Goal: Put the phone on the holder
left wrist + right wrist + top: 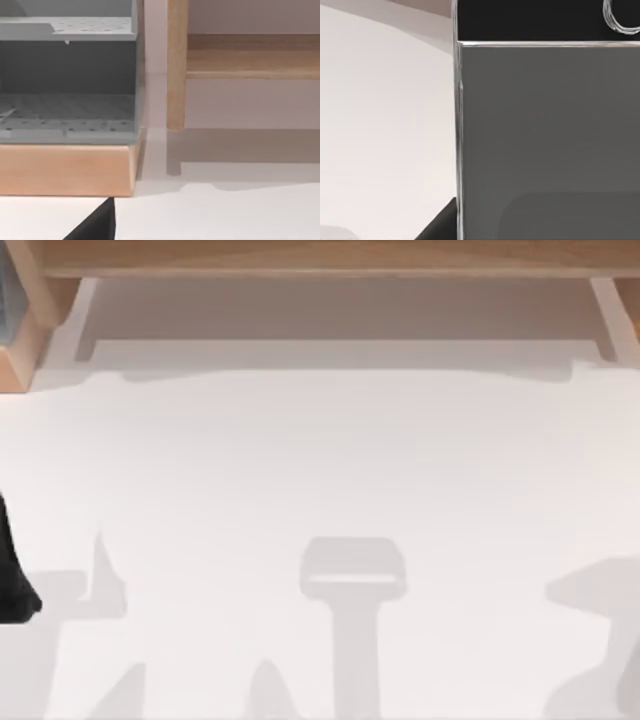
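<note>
the left arm [14, 575] is sitting at the table's [320, 460] left edge, idling, and i cannot tell how its claw stands. its wrist camera is facing a grey perforated rack [67, 107] on a wooden base [65, 167]. over on the right, the phone [545, 135] is looming right up against the right wrist camera, grey screen and silver rim showing; whether that claw is gripping it, i cannot tell. the danger: an unsure grip could be letting the phone slip or tilt before it reaches any holder.

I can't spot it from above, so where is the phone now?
The phone shows close up in the right wrist view, with the white table beside its silver rim.
</note>
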Available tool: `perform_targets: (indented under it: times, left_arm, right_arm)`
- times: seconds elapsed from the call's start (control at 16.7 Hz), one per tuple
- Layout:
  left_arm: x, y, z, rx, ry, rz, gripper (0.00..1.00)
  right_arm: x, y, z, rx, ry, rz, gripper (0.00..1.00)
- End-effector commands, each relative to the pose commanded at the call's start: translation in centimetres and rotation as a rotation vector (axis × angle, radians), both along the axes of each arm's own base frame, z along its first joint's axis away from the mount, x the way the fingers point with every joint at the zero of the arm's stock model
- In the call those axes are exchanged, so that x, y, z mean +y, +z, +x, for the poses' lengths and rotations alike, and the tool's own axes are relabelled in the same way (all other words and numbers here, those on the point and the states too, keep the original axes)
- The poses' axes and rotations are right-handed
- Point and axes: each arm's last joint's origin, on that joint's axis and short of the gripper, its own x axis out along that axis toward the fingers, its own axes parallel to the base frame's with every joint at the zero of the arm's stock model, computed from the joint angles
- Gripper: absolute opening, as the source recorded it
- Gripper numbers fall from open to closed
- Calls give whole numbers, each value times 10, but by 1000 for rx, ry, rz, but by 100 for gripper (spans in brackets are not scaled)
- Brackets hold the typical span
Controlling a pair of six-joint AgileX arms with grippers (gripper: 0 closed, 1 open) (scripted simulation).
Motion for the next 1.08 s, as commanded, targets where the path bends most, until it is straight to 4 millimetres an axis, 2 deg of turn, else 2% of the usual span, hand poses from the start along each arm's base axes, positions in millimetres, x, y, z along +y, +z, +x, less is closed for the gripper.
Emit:
perform_targets:
  times: [0.24, 1.02, 1.08]
  left_arm:
    - [0, 0, 0, 0, 0, 0, 100]
    - [0, 0, 0, 0, 0, 0, 100]
    - [0, 0, 0, 0, 0, 0, 100]
  right_arm:
    - [0, 0, 0, 0, 0, 0, 0]
    - [0, 0, 0, 0, 0, 0, 98]
    - [0, 0, 0, 0, 0, 0, 100]
